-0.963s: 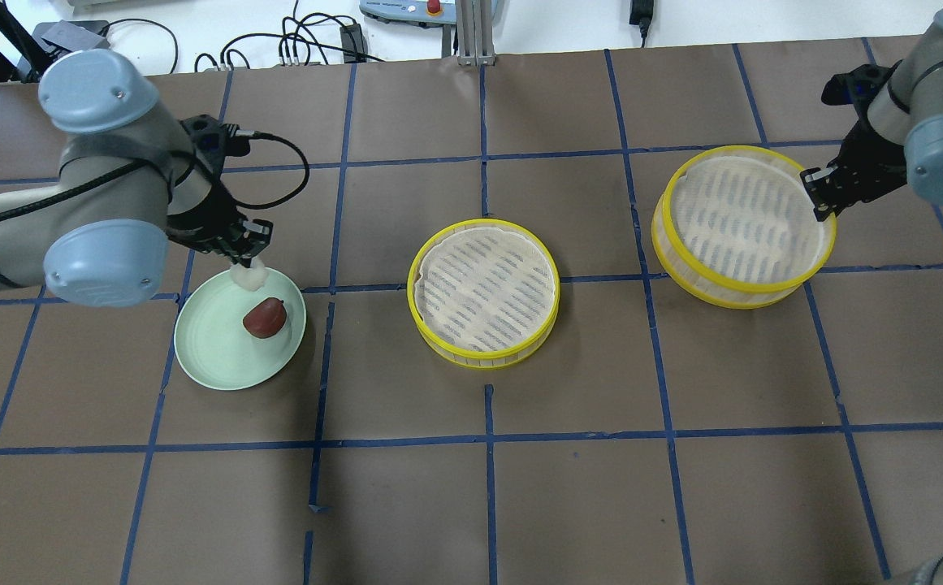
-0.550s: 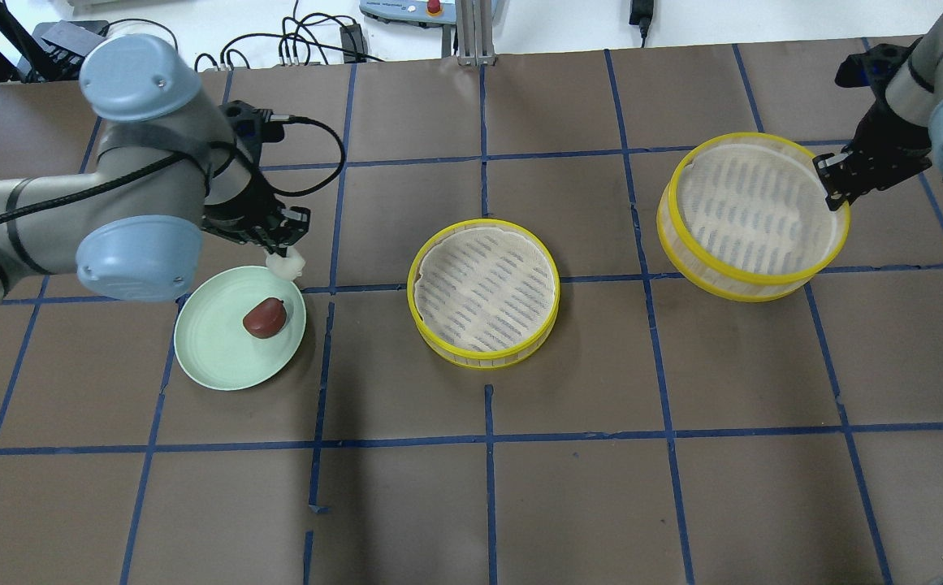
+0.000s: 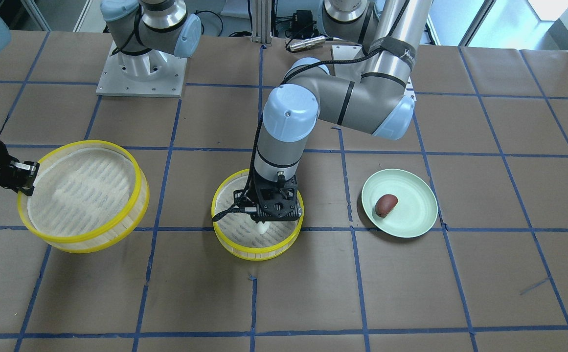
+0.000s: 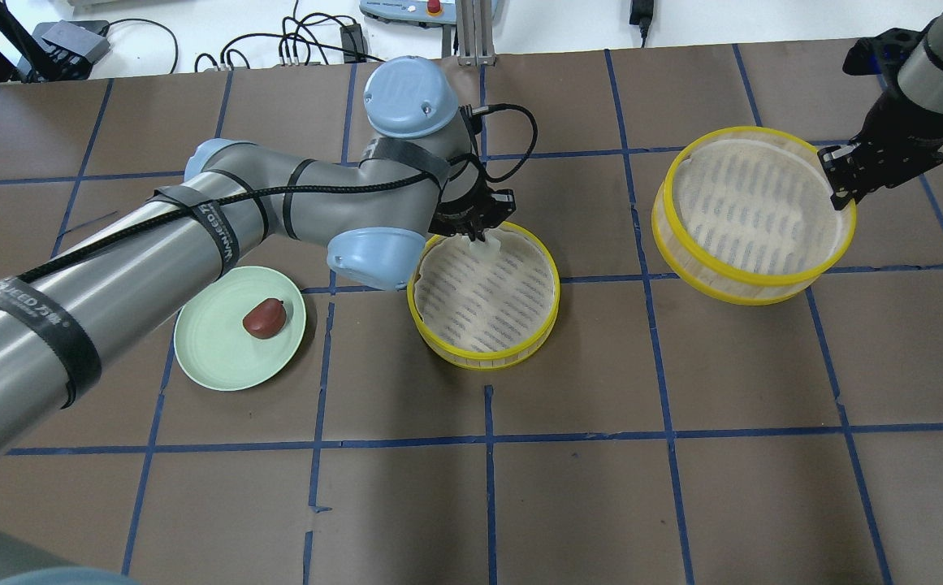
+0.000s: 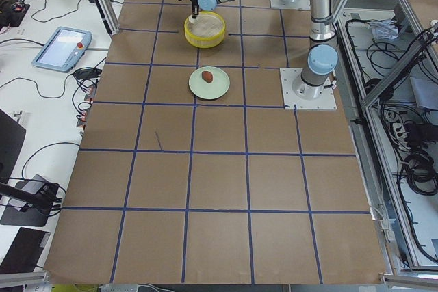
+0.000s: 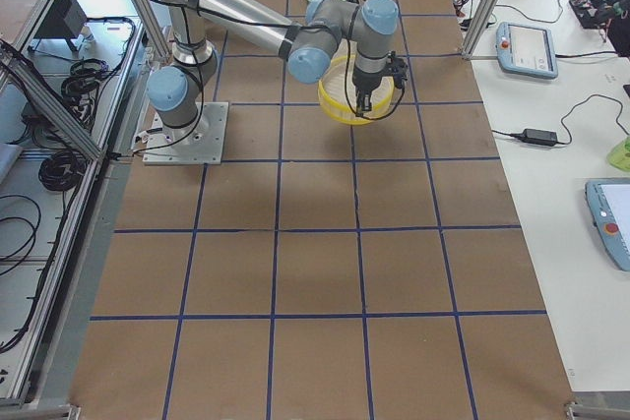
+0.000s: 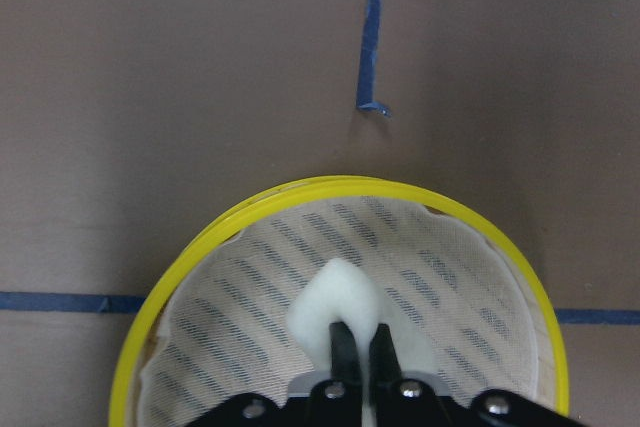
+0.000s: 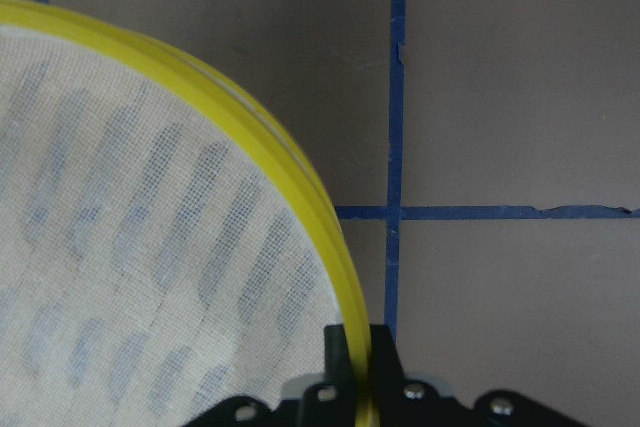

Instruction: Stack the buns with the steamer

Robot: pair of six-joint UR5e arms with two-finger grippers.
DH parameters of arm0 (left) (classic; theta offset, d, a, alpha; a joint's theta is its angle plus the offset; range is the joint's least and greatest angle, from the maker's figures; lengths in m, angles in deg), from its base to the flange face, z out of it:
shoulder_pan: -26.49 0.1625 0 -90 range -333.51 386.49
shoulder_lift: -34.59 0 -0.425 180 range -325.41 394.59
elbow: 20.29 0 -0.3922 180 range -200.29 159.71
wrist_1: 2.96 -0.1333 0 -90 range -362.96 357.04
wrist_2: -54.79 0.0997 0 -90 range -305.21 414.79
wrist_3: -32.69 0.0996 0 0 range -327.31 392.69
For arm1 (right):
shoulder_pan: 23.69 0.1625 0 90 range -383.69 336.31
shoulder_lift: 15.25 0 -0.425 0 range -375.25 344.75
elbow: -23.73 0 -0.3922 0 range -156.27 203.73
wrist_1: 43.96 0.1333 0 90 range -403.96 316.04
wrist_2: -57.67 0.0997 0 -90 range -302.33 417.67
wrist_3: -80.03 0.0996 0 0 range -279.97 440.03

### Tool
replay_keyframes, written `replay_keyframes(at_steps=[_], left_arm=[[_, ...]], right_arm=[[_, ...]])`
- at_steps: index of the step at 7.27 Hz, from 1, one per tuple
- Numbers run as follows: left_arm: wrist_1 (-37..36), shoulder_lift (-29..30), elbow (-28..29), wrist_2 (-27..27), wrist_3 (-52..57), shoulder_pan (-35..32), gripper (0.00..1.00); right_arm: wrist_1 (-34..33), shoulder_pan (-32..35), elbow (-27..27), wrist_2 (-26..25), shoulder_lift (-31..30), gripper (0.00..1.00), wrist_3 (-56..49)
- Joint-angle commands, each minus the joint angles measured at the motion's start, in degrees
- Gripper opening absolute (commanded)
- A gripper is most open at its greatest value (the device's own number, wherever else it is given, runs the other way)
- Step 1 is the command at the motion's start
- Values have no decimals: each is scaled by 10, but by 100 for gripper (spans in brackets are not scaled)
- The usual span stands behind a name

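Observation:
My left gripper [image 4: 477,233] is shut on the white bun [image 4: 493,244] and holds it over the far part of the centre steamer [image 4: 471,360]. The wrist view shows the bun [image 7: 335,297] between the fingers, above the steamer's cloth liner. The reddish-brown bun [image 4: 264,317] lies on the pale green plate [image 4: 211,349] to the left. My right gripper [image 4: 841,191] is shut on the rim of the second steamer [image 4: 751,299] and holds it lifted and tilted at the right. The wrist view shows its fingers pinching the yellow rim [image 8: 290,177].
My left arm reaches across the table above and behind the plate. Cables and a teach pendant [image 4: 430,8] lie beyond the table's far edge. Blue tape lines divide the brown table into squares.
My left gripper has carried the white bun from the plate rightward to over the centre steamer. My right gripper has raised the second steamer slightly and moved it farther back.

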Motion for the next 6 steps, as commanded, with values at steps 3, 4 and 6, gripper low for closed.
replay_keyframes(at_steps=[3, 4, 6], left_arm=[[-7, -4, -14, 4, 4, -4, 100], [-7, -9, -14, 4, 3, -4, 100], [-6, -25, -13, 41, 89, 29, 100]], right_arm=[[5, 116, 3, -2, 0, 6, 162], [5, 137, 3, -1, 3, 6, 184], [-3, 178, 2, -2, 7, 6, 224]])
